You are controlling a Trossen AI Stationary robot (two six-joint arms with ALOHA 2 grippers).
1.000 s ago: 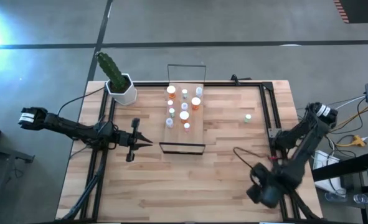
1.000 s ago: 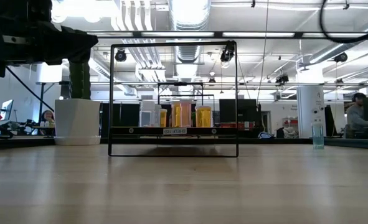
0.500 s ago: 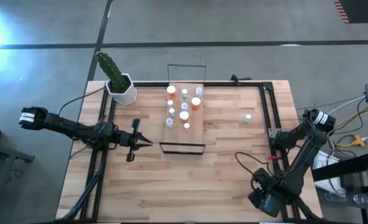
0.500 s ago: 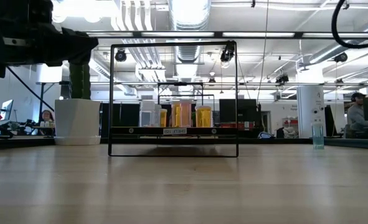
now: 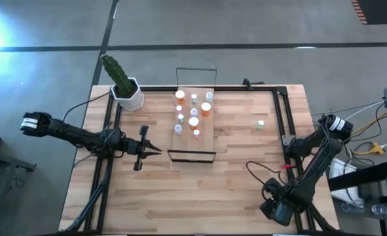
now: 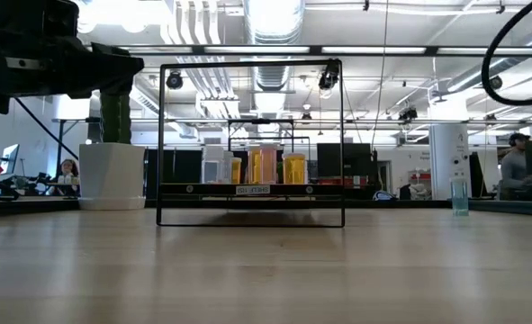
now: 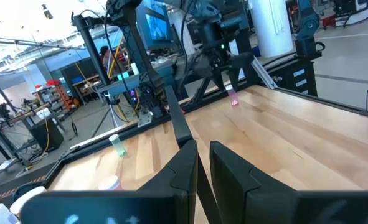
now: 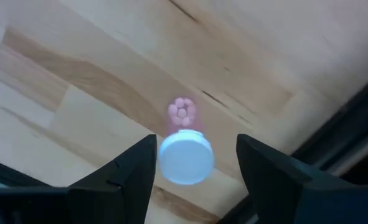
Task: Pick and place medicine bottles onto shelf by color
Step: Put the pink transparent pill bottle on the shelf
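A pink medicine bottle [image 8: 184,134] with a white cap stands upright on the table near the right rail. My right gripper [image 8: 196,138] hangs over it, open, one finger on either side of the cap and apart from it. In the high view that gripper [image 5: 272,208] hides the bottle. The shelf [image 5: 194,134] holds several orange, pink and white bottles [image 5: 194,121] standing on its board. One green bottle [image 5: 260,123] stands alone on the table. My left gripper [image 5: 156,150] waits shut, left of the shelf, pointing at it.
A cactus in a white pot [image 5: 126,92] stands at the far left corner. Black rails [image 5: 281,118] run along the table's sides, the right one close to the pink bottle. A cable [image 5: 255,167] loops over the table by the right arm. Bare wood [image 5: 200,190] lies near the shelf.
My right gripper has moved a little toward the table's near edge and stays open. The left arm and all the bottles have kept still.
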